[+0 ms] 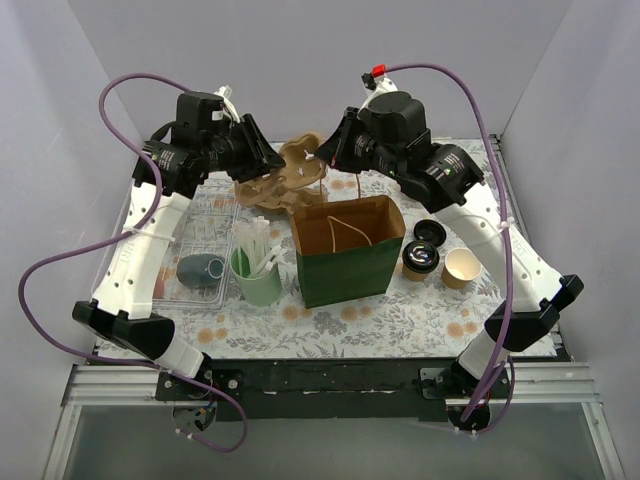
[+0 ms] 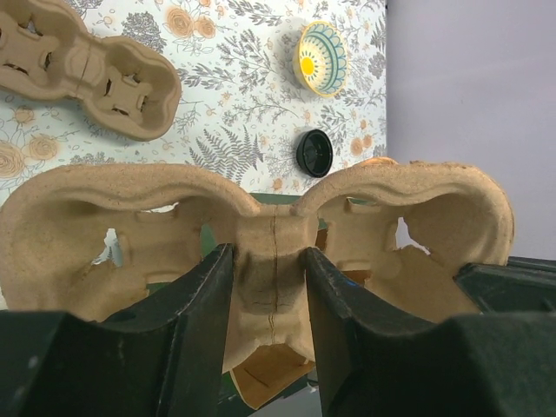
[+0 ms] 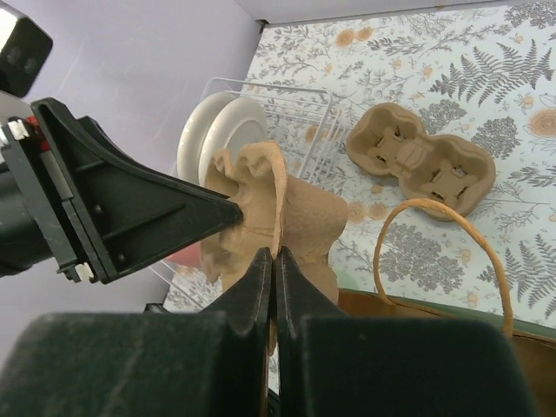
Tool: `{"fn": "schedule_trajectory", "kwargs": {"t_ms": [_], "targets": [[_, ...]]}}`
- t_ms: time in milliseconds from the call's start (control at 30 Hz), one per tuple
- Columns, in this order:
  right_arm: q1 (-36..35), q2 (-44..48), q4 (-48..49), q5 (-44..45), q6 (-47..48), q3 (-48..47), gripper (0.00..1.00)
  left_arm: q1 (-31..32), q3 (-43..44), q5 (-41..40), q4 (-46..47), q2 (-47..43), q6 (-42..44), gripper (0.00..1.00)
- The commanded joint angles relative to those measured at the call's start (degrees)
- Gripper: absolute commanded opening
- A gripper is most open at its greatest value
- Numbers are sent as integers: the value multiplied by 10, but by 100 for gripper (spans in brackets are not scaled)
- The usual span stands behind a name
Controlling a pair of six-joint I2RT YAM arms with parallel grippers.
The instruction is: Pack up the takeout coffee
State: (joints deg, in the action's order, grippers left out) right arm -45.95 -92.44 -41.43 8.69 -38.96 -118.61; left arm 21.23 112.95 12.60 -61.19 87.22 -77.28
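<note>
The takeout coffee [image 1: 421, 259], a small brown cup under a black lid, stands on the table right of the open green paper bag [image 1: 345, 258], with neither gripper near it. Both grippers hold one moulded cardboard cup carrier [image 1: 300, 160] in the air behind the bag. My left gripper [image 1: 274, 160] is shut on the carrier's centre ridge [image 2: 268, 252]. My right gripper [image 1: 323, 155] is pinched shut on a thin edge of the carrier [image 3: 274, 254]. The bag's looped handle [image 3: 443, 252] shows below the carrier.
A second carrier [image 1: 262, 192] lies flat behind the bag. A lidless paper cup [image 1: 461, 267] and a loose black lid [image 1: 428, 232] sit by the coffee. The mint-green cup of white sticks [image 1: 257, 275] stands left of the bag, beside a wire rack [image 1: 200, 235] holding plates.
</note>
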Motion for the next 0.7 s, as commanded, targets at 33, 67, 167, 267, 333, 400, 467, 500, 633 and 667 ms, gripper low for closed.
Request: {"fn": "schedule_trajectory", "kwargs": {"t_ms": [33,67,167,267,333,400,467,500,633,667], "targets": [[-2,38,60,13,5,16,1,3,14,7,1,-36,-3,23],[-3,43,64,14,6,19,1,3,21,8,0,-36,-4,30],[2,59,67,3,6,19,1,3,71,9,-2,-36,-9,58],[16,78,53,-25,-14,24,1,3,94,22,27,-50,-24,73],[24,102,50,-38,-25,42,1,3,87,40,62,-65,-29,77],[36,122,48,-60,-34,57,1,3,76,67,97,-77,-33,81],[43,148,38,-77,-39,72,1,2,67,72,108,-87,-34,84],[51,155,32,-82,-39,73,1,2,66,69,107,-90,-32,86],[87,201,-13,-132,-34,94,1,2,63,52,84,-89,-10,89],[93,211,-15,-146,-32,110,1,2,61,49,77,-87,-1,90]]}}
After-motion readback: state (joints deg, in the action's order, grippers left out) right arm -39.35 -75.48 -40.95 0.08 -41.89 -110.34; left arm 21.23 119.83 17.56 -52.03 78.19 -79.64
